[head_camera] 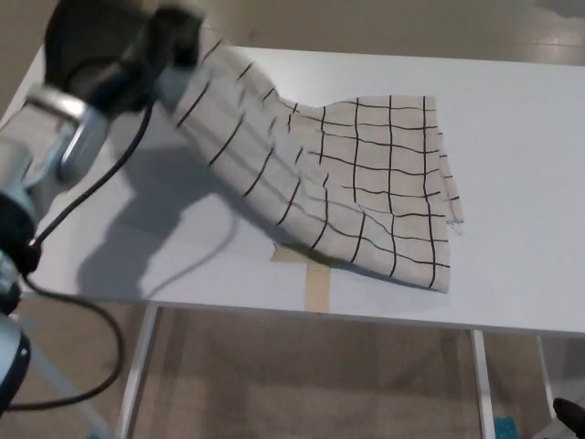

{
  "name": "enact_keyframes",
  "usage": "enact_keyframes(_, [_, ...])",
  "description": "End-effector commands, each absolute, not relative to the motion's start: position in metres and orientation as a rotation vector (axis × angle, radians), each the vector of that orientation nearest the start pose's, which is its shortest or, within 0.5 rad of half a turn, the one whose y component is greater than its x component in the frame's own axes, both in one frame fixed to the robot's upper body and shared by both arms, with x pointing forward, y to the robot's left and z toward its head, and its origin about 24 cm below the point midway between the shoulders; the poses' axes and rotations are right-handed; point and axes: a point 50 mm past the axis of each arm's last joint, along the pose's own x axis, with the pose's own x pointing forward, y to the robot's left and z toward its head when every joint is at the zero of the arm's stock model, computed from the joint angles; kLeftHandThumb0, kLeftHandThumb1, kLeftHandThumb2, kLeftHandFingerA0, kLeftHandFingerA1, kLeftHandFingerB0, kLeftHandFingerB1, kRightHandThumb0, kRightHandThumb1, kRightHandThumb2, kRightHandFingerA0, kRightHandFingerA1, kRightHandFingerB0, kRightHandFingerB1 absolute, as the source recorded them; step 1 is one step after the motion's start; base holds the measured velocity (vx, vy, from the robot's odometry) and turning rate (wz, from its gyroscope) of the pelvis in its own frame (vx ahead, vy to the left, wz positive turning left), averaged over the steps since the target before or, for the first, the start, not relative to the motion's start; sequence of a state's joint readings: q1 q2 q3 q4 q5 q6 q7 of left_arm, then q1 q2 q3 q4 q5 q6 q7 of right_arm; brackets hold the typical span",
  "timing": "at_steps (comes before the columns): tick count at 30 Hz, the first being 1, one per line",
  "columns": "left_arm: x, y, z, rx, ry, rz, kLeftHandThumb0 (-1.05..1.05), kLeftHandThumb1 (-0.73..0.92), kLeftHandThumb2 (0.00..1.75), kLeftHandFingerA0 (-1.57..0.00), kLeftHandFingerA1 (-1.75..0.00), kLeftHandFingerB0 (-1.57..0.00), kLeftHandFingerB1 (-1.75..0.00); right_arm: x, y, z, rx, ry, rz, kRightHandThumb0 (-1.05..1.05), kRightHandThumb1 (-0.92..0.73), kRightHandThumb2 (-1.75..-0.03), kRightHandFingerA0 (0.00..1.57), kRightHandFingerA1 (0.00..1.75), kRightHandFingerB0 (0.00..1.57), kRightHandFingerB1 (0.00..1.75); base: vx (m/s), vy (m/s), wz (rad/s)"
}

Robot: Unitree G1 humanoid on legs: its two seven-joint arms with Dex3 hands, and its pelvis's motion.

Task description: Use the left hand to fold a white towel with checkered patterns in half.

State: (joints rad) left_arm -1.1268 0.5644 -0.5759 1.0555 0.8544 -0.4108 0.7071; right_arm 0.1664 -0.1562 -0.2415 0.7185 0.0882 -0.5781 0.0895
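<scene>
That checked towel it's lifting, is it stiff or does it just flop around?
Probably floppy: the towel sags in a curve from the left hand down to the table. Likely light, since one pinched end lifts it. It wrinkles easily, so it may bunch rather than slide.

Left robot hand (114, 46) raised at upper left, fingers closed on one end of the checkered towel (366, 183). That end is lifted off the white counter (512, 137); cloth slopes down to the right, where the rest lies flat. Tan tape strip (316, 285) at counter's near edge. Right robot hand just in frame at the bottom-right corner.
</scene>
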Motion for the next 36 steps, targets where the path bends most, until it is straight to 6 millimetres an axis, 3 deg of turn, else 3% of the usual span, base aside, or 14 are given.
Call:
enact_keyframes(1, [0.393, 0.146, 0.236, 1.337, -0.955, 0.087, -0.35, 0.46, 0.81, -1.14, -1.41, -0.94, -1.31, 0.143, -0.253, -0.078, -0.082, 0.292, -0.251, -0.48, -0.69, -0.6, 0.42, 0.6, 0.44, 0.46, 0.0, 0.0, 0.0])
enact_keyframes(4, [0.388, 0.126, 0.244, 1.292, -1.015, 0.057, -0.35, 0.46, 0.82, -1.14, -1.41, -0.94, -1.3, 0.142, -0.253, -0.077, -0.099, 0.286, -0.253, -0.47, -0.69, -0.6, 0.42, 0.6, 0.45, 0.46, 0.0, 0.0, 0.0])
enact_keyframes(5, [0.385, 0.116, 0.246, 1.277, -1.056, 0.038, -0.26, 0.65, 0.57, -0.82, -1.75, -0.64, -1.7, 0.142, -0.253, -0.077, -0.106, 0.286, -0.254, -0.47, -0.69, -0.6, 0.42, 0.6, 0.45, 0.46, 0.0, 0.0, 0.0])
enact_keyframes(7, [0.381, 0.104, 0.248, 1.26, -1.103, -0.002, -0.25, 0.62, 0.57, -0.82, -1.75, -0.65, -1.7, 0.143, -0.252, -0.077, -0.112, 0.286, -0.254, -0.47, -0.69, -0.6, 0.42, 0.6, 0.46, 0.46, 0.0, 0.0, 0.0])
enact_keyframes(14, [0.372, 0.075, 0.244, 1.286, -1.173, -0.096, -0.27, 0.57, 0.59, -0.87, -1.68, -0.75, -1.59, 0.142, -0.252, -0.077, -0.11, 0.278, -0.252, -0.47, -0.68, -0.59, 0.43, 0.6, 0.46, 0.47, 0.0, 0.0, 0.0])
enact_keyframes(15, [0.37, 0.07, 0.242, 1.297, -1.181, -0.131, -0.33, 0.52, 0.59, -0.92, -1.59, -0.96, -1.14, 0.143, -0.252, -0.077, -0.105, 0.276, -0.251, -0.48, -0.66, -0.61, 0.43, 0.61, 0.45, 0.47, 0.0, 0.0, 0.0])
enact_keyframes(18, [0.365, 0.055, 0.233, 1.363, -1.224, -0.216, -0.29, 0.52, 0.59, -0.92, -1.58, -0.84, -1.43, 0.146, -0.251, -0.075, -0.103, 0.262, -0.248, -0.48, -0.68, -0.59, 0.43, 0.61, 0.46, 0.47, 0.0, 0.0, 0.0])
enact_keyframes(20, [0.361, 0.047, 0.223, 1.443, -1.24, -0.295, -0.35, 0.46, 0.71, -1.08, -1.31, -1.01, -1.08, 0.148, -0.251, -0.075, -0.1, 0.255, -0.245, -0.48, -0.68, -0.6, 0.43, 0.61, 0.47, 0.47, 0.0, 0.0, 0.0])
enact_keyframes(23, [0.359, 0.043, 0.216, 1.497, -1.26, -0.339, -0.3, 0.55, 0.58, -1.02, -1.39, -1.01, -1.03, 0.149, -0.251, -0.074, -0.095, 0.25, -0.243, -0.48, -0.68, -0.6, 0.43, 0.61, 0.47, 0.47, 0.0, 0.0, 0.0])
enact_keyframes(25, [0.356, 0.037, 0.204, 1.561, -1.28, -0.408, -0.4, 0.47, 0.72, -1.06, -1.36, -1.01, -1.09, 0.15, -0.25, -0.073, -0.094, 0.246, -0.246, -0.48, -0.68, -0.6, 0.44, 0.62, 0.48, 0.48, 0.0, 0.0, 0.0])
enact_keyframes(27, [0.355, 0.035, 0.196, 1.599, -1.277, -0.47, -0.31, 0.56, 0.6, -0.93, -1.59, -0.84, -1.45, 0.152, -0.25, -0.073, -0.12, 0.247, -0.235, -0.47, -0.68, -0.59, 0.46, 0.61, 0.51, 0.49, 0.0, 0.0, 0.0])
enact_keyframes(31, [0.354, 0.029, 0.18, 1.7, -1.268, -0.595, -0.22, 0.61, 0.57, -0.84, -1.74, -0.7, -1.66, 0.154, -0.251, -0.071, -0.137, 0.241, -0.232, -0.49, -0.68, -0.6, 0.47, 0.61, 0.53, 0.5, 0.0, 0.0, 0.0])
enact_keyframes(32, [0.355, 0.027, 0.174, 1.754, -1.253, -0.647, -0.21, 0.61, 0.56, -0.81, -1.75, -0.68, -1.69, 0.155, -0.251, -0.071, -0.137, 0.238, -0.231, -0.45, -0.53, -0.96, 0.47, 0.68, 0.43, 0.6, 0.0, 0.0, 0.0])
enact_keyframes(36, [0.354, 0.019, 0.16, 1.857, -1.204, -0.773, -0.23, 0.58, 0.57, -0.81, -1.75, -0.71, -1.65, 0.157, -0.25, -0.07, -0.133, 0.228, -0.223, -0.45, -0.53, -0.96, 0.47, 0.68, 0.44, 0.6, 0.0, 0.0, 0.0])
